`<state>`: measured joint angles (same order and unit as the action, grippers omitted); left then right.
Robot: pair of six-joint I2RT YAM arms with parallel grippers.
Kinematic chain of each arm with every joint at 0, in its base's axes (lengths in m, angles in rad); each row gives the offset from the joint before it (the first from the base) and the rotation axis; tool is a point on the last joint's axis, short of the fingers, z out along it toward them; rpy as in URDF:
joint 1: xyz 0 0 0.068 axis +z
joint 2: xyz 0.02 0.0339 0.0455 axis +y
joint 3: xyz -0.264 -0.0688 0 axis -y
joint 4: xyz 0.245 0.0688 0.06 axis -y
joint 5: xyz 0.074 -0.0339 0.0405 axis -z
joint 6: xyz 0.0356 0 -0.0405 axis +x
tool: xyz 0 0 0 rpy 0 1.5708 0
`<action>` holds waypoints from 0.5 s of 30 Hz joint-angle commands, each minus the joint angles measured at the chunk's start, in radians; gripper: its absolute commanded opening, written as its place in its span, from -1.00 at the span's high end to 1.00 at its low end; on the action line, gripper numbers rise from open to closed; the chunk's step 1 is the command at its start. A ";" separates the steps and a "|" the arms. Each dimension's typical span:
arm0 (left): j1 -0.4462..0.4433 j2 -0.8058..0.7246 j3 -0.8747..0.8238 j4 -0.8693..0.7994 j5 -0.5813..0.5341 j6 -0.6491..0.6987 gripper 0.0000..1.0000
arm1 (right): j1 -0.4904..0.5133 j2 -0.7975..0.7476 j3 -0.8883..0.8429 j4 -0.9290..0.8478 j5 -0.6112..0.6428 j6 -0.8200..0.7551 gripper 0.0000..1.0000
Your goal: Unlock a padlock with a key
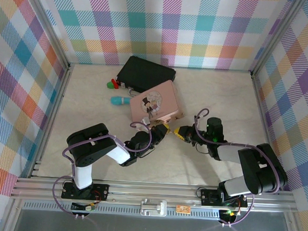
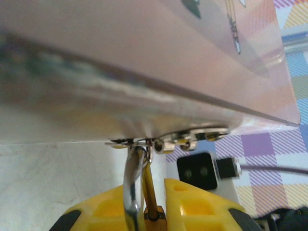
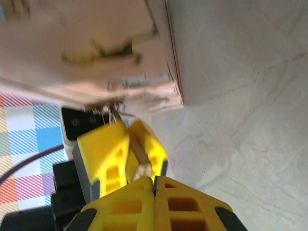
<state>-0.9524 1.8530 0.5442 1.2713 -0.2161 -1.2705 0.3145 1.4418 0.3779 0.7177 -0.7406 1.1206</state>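
Well, the left end effector [image 2: 152, 191] pinched the padlock [image 2: 133, 192] by the pink tin [image 1: 155, 102], and it lay at 9 o'clock, just beside the right end effector [image 3: 154, 185], shut tight on the key [image 3: 142, 168].

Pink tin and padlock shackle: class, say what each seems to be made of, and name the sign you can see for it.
Pink tin: probably thin painted metal with a glossy finish, since soft reflections run along its side. Padlock shackle: polished silvery metal, with bright mirror-like highlights on its curve.
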 commanded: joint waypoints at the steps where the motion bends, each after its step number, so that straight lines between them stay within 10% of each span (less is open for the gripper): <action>1: -0.028 -0.010 0.033 0.080 0.163 -0.056 1.00 | -0.015 0.015 0.069 -0.017 -0.036 0.025 1.00; 15: -0.026 -0.017 0.026 0.001 -0.065 -0.044 1.00 | 0.006 -0.273 0.001 -0.382 0.133 -0.095 1.00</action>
<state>-0.9741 1.8530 0.5549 1.2705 -0.2005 -1.2976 0.3161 1.2358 0.3775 0.4946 -0.6804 1.1145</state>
